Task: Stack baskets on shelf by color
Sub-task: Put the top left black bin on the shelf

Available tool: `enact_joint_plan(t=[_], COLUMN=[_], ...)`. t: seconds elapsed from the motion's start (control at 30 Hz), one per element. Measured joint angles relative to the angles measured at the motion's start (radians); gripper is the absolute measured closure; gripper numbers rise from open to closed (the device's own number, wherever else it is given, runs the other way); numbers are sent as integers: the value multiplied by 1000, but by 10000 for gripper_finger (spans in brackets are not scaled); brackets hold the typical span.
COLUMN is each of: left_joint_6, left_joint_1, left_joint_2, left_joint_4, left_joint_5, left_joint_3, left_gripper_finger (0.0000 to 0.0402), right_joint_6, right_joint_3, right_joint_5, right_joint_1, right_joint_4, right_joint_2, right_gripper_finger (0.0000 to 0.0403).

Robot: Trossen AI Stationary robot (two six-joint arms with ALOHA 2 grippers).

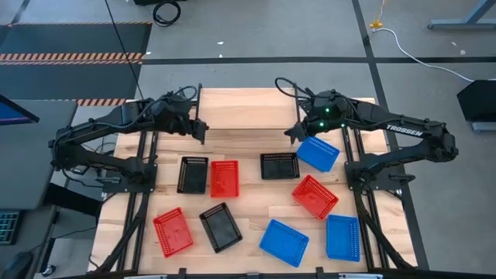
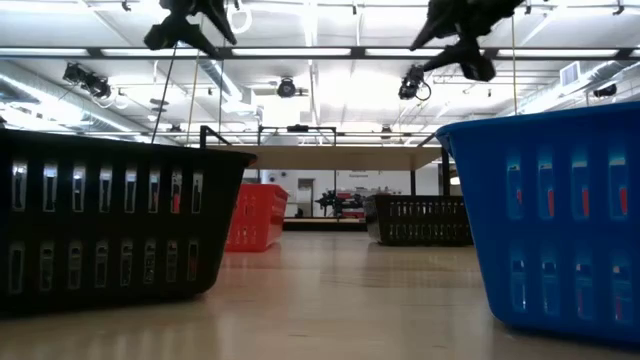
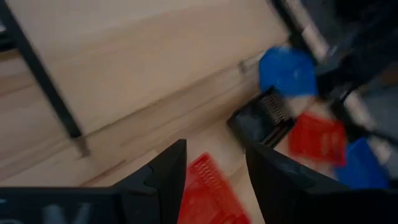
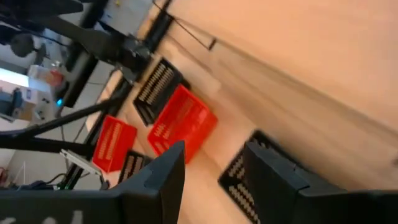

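The baskets lie scattered on the tabletop, each resting on its base. Three are red [image 1: 225, 178] [image 1: 315, 196] [image 1: 172, 231], three black [image 1: 193, 174] [image 1: 279, 165] [image 1: 221, 227] and three blue [image 1: 318, 153] [image 1: 284, 242] [image 1: 342, 236]. The shelf [image 1: 256, 108] stands at the table's far middle, its wooden top bare. My left gripper [image 1: 200, 132] hangs open above the shelf's near left corner, slanting down. My right gripper [image 1: 294, 133] hangs open above the near right corner, over the black and blue baskets. Both wrist views, left [image 3: 216, 180] and right [image 4: 214, 174], show nothing between the fingers.
In the low view a black basket [image 2: 100, 220] and a blue basket [image 2: 550, 220] stand close at the near edge, with bare tabletop between them. The shelf's thin black legs [image 1: 203, 124] stand close to both grippers. The arms' frames [image 1: 139, 186] [image 1: 364, 178] flank the table.
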Motion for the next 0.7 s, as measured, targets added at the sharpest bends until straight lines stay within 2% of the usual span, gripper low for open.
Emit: enact_joint_plan(t=[0.4, 0.7], left_joint_6=[113, 166], left_joint_1=[-56, -80], left_joint_2=[10, 25], left_joint_4=[-28, -24], left_joint_5=[42, 30], left_joint_3=[0, 1], left_gripper_finger=[225, 225], right_joint_6=[206, 251], right_joint_3=[0, 0], right_joint_5=[8, 29], right_joint_1=[3, 28], right_joint_4=[-211, -315], right_joint_2=[-7, -11], right_gripper_finger=[237, 237])
